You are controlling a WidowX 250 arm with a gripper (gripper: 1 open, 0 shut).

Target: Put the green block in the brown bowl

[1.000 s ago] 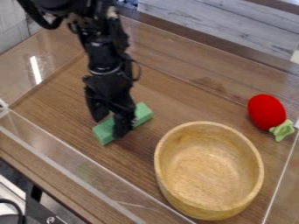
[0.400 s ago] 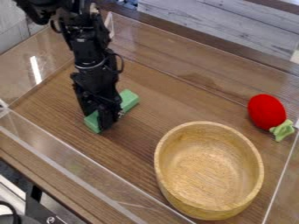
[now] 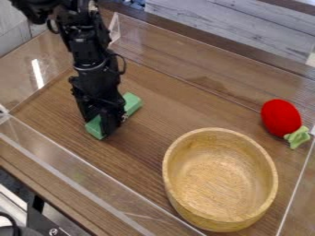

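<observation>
wooden table carries green block, brown bowl, red strawberry.

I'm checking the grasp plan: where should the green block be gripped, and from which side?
Grip the green block across its narrow width near the middle, coming straight down from above. It lies flat on the table, long and slim, so only its long side faces fit between fingers. The gripper already straddles it that way.

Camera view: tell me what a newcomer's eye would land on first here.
The black robot arm at upper left stands out first, its gripper pointing down with the jaws set around a green block on the wooden table. Next comes the big brown bowl at lower right, which has nothing in it. A bright red strawberry toy lies by the right edge.
</observation>
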